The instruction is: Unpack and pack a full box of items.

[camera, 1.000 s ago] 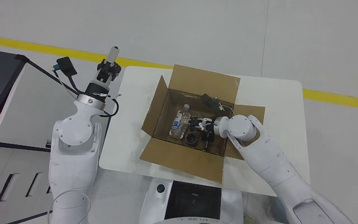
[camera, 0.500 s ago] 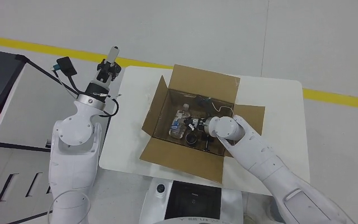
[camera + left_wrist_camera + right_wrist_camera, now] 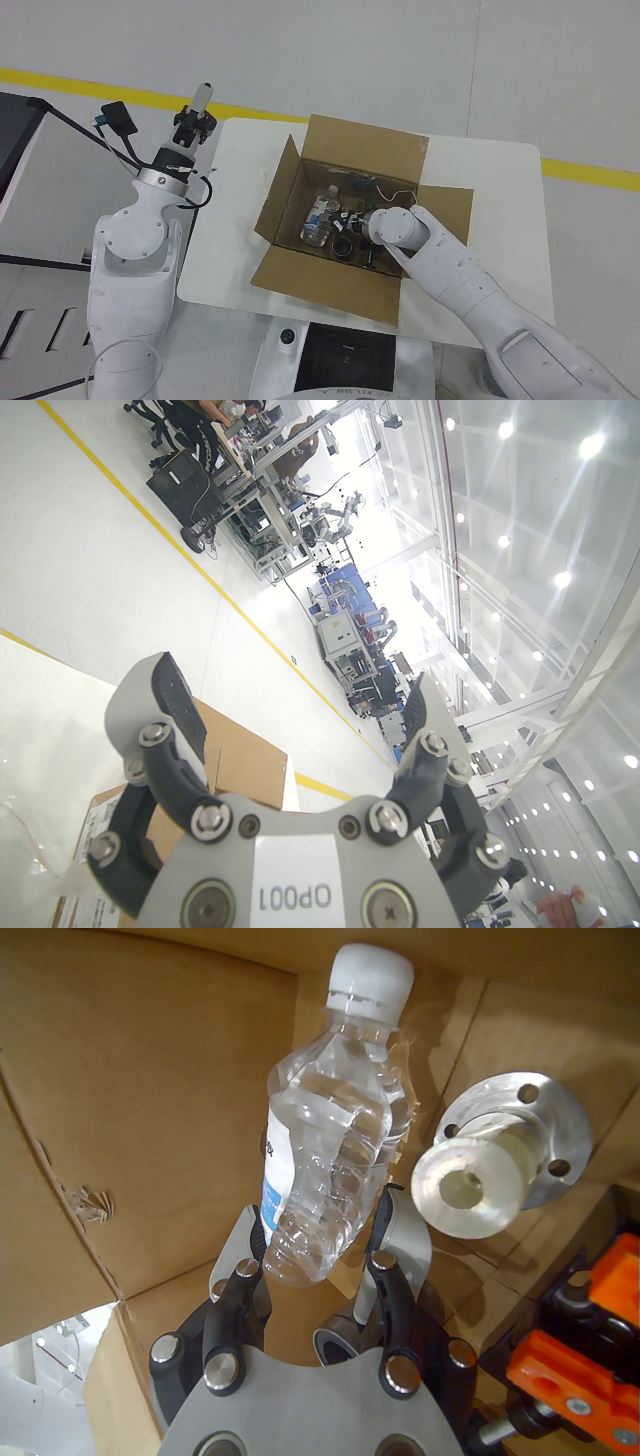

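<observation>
An open cardboard box stands on the white table. Inside it lies a clear water bottle with a white cap. My right gripper is down in the box and open, its fingers close on either side of the bottle's base. Beside it sit a metal flange part and an orange and black item. My left gripper is open with nothing in it, raised off the table's far left corner.
A dark ring-shaped piece lies under my right gripper. The box's flaps stand out on all sides. The same cardboard box shows past the left gripper. A dark stand sits at the left edge.
My right arm has pushed further into the box toward the bottle, bringing its gripper to the bottle's base. The left arm has not moved.
</observation>
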